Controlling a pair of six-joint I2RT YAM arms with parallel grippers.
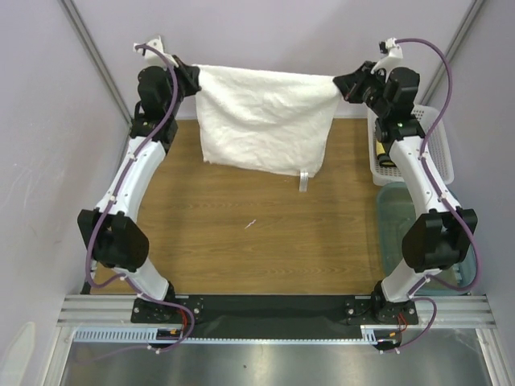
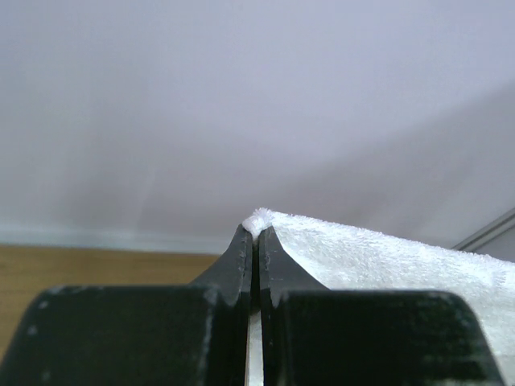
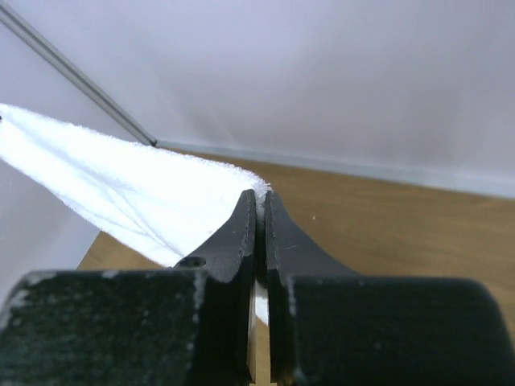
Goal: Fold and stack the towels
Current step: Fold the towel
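The white towel (image 1: 265,121) hangs spread out above the far side of the table (image 1: 241,233). The left gripper (image 1: 195,80) and the right gripper (image 1: 339,84) each pinch a top corner, jaws closed tight on the cloth. A basket (image 1: 441,153) stands at the right.

Bright, even overhead light, soft shadows (wrist views slightly hazy).
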